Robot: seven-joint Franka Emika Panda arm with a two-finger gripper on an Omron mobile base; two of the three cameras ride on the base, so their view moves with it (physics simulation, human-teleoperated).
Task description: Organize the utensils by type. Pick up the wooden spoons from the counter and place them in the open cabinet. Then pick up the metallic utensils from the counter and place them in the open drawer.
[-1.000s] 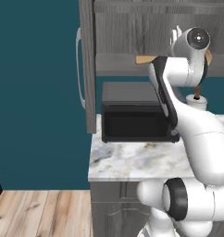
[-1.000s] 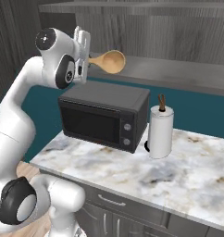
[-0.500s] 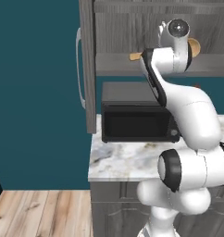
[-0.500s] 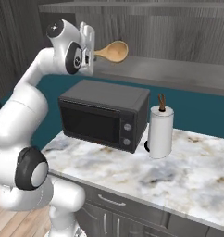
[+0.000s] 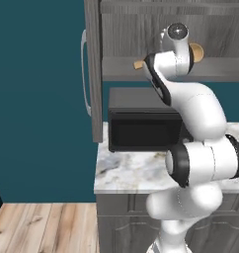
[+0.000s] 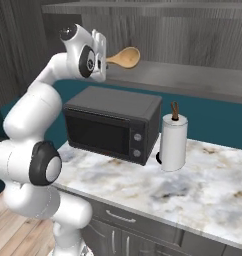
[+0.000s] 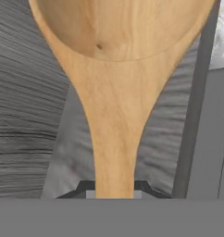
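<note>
The open cabinet held nothing on its visible shelf; the gripper, clamping the long wooden spoon (bowl forward), had risen closer.

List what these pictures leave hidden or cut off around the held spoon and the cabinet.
- Wooden spoon: in the left base view the arm covers its middle; the hand view cuts its bowl at the top edge.
- Gripper: the right base view shows it too small to judge finger contact.
- Open cabinet: its top is cut off.
</note>
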